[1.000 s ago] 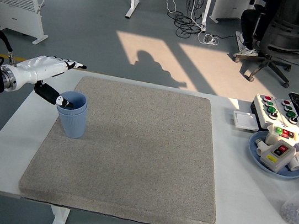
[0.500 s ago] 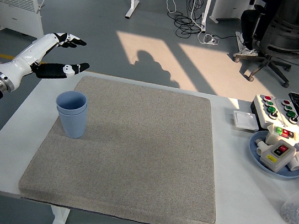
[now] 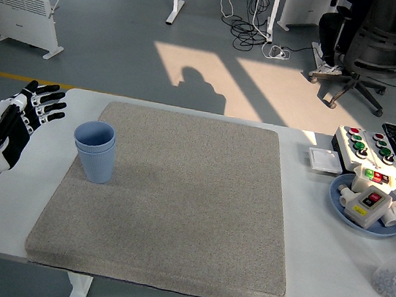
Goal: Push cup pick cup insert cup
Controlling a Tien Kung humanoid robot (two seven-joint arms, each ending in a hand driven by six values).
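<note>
Risk first: cups (image 3: pixel 95 150) are nested and upright near the mat's (image 3: pixel 176 197) left edge, so a sideways brush from the hand (image 3: pixel 23 122) on any return could tip the stack or slide it off the mat onto the bare counter (image 3: pixel 26 191). Left hand sits left of the cups, apart from them, fingers spread, holding nothing. Insert step looks done. Right hand not in view.

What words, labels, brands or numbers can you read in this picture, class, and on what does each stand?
None can be read.
Bottle: its red label is too blurred to read.
Button box: no legible marking.
Switch unit on the blue plate: print too small to read.
</note>
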